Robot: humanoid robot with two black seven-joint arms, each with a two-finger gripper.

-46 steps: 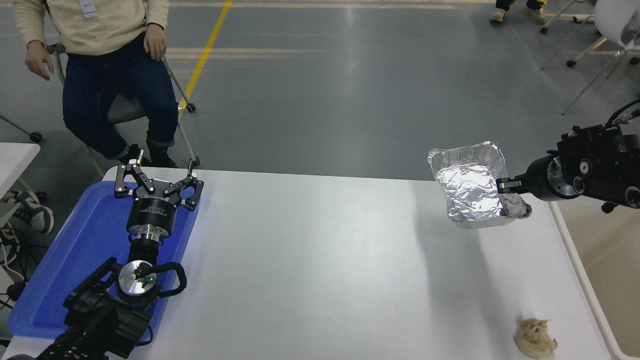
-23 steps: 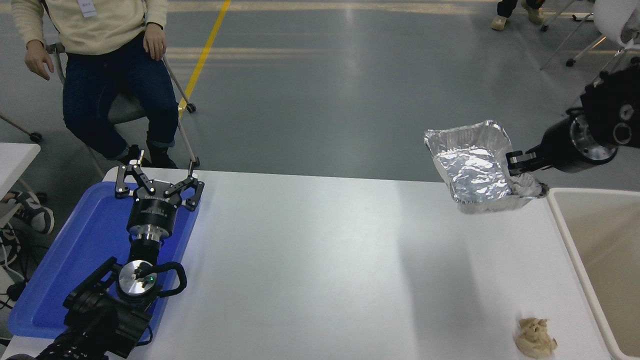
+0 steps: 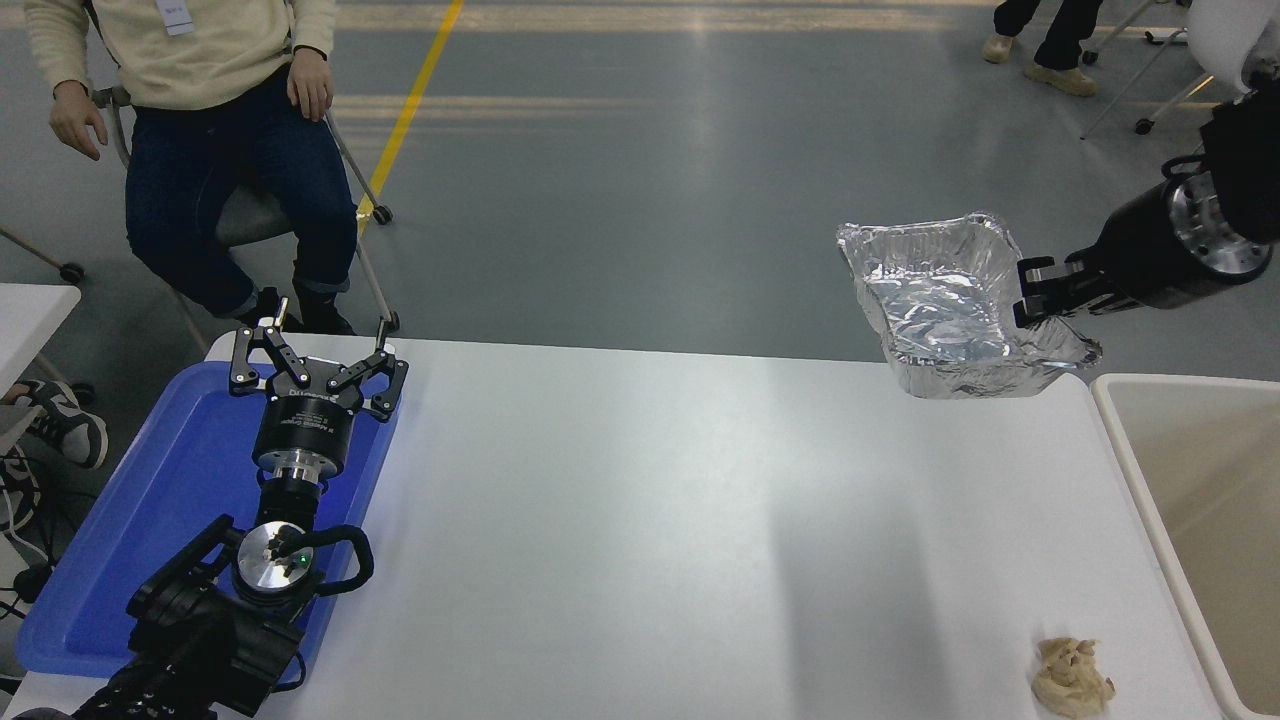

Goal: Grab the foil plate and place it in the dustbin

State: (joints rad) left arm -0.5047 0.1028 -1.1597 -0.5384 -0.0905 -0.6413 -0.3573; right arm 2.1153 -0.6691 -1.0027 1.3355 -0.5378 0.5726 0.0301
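Observation:
The shiny foil plate (image 3: 945, 310) hangs in the air above the table's far right corner, tilted, its open side toward me. My right gripper (image 3: 1040, 298) comes in from the right edge and is shut on the plate's right rim. The beige dustbin (image 3: 1150, 470) stands at the table's right side, below and right of the plate; only its left rim and part of its inside show. My left gripper (image 3: 318, 362) is parked open over the blue tray at the lower left.
A flat blue tray (image 3: 120, 540) lies at the table's left edge. A small tan lumpy wad (image 3: 1072, 678) lies near the front right. A person (image 3: 200, 120) sits on a chair beyond the table's far left corner.
My right gripper has lifted the foil plate up and slightly back, and the arm has risen toward the top right. More of the dustbin has come into view at the right. The left arm has not moved.

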